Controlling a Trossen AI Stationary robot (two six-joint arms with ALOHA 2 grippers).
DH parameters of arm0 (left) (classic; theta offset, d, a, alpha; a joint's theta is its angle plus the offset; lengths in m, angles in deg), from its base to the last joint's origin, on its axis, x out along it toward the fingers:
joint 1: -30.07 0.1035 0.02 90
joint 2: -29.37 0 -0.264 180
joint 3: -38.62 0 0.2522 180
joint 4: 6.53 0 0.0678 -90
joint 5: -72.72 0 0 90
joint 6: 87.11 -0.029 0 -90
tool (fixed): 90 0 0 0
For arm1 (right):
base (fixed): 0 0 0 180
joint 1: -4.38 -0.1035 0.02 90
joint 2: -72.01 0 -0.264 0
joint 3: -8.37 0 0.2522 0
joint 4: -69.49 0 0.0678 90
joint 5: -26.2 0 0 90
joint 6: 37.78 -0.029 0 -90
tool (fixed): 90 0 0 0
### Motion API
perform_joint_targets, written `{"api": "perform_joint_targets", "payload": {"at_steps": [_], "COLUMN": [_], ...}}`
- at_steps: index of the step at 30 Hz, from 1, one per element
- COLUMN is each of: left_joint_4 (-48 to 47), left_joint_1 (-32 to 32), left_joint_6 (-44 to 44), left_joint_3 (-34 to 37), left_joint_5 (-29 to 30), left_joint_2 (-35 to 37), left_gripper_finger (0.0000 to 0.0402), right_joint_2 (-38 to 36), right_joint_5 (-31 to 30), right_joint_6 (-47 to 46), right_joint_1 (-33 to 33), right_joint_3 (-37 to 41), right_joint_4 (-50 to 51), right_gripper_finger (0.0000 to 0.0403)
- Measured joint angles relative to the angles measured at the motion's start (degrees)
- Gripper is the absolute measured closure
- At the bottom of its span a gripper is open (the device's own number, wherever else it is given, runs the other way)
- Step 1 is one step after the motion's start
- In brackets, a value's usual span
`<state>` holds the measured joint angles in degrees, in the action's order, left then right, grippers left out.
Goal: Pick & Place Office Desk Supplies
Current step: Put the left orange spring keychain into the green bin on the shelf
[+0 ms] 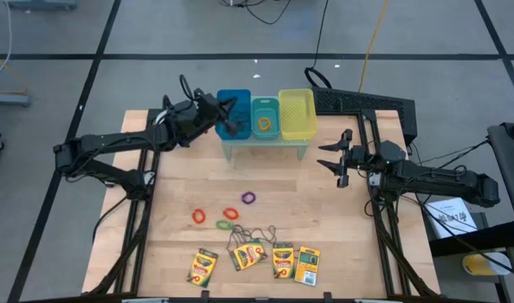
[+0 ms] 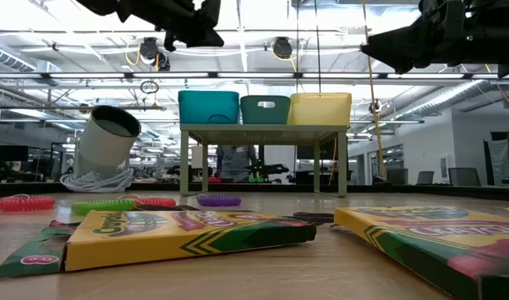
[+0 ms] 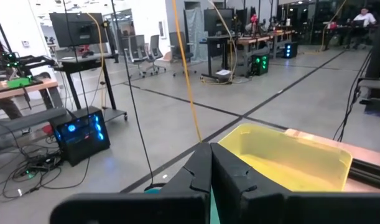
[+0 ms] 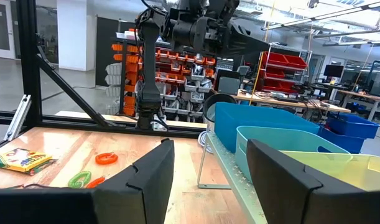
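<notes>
Four yellow-and-green crayon boxes (image 1: 203, 266) (image 1: 250, 255) (image 1: 283, 261) (image 1: 308, 264) lie flat near the table's near edge. Thin wiry loops (image 1: 253, 235) lie just behind them. A purple ring (image 1: 249, 199), two red-orange rings (image 1: 198, 216) (image 1: 230, 214) and a green ring (image 1: 225, 225) lie mid-table. An orange ring (image 1: 264, 125) lies in the teal bin (image 1: 265, 108). My left gripper (image 1: 230, 119) is shut above the blue bin (image 1: 234, 99); nothing shows between its fingers (image 3: 205, 168). My right gripper (image 1: 335, 160) is open and empty, raised right of the bins, and it also shows in its wrist view (image 4: 208, 168).
The blue, teal and yellow bins (image 1: 296, 114) stand in a row on a small legged stand (image 2: 265, 129) at the table's far middle. A silvery-white roll (image 2: 108, 137) leans at the far left. Bare wood lies between the stand and the rings.
</notes>
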<state>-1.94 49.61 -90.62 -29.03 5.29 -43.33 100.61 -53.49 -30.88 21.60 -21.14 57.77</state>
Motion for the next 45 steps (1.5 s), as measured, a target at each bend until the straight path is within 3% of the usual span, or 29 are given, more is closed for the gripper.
{"api": "perform_joint_targets", "payload": {"at_steps": [10,19,25,31,38,45], "left_joint_4": [-0.06,-4.1,-17.44,-34.77,-47.46,-50.62], "left_joint_1": [-2.61,-6.58,-9.58,-11.99,-15.95,-22.25], "left_joint_6": [0.84,-1.07,1.01,13.43,28.61,28.96], "left_joint_3": [0.0,0.02,0.02,0.02,0.02,0.09], "left_joint_5": [-0.04,0.0,0.01,-3.18,-11.3,-13.59], "left_joint_2": [0.17,7.55,14.76,18.4,15.36,9.47], "left_gripper_finger": [0.0357,0.0361,0.036,0.036,0.036,0.036], "right_joint_2": [0.0,0.0,0.0,0.0,0.0,0.24], "right_joint_5": [0.0,0.02,0.02,0.02,0.02,0.02], "right_joint_6": [-0.17,-0.2,-0.22,-0.22,-0.23,-0.26], "right_joint_1": [0.0,0.01,-0.01,-0.01,-0.01,-0.01], "right_joint_3": [0.0,0.0,0.0,0.0,0.0,0.0], "right_joint_4": [0.02,0.04,0.09,0.07,0.04,-0.02], "right_gripper_finger": [0.0209,0.0209,0.0209,0.0209,0.0209,0.0209]}}
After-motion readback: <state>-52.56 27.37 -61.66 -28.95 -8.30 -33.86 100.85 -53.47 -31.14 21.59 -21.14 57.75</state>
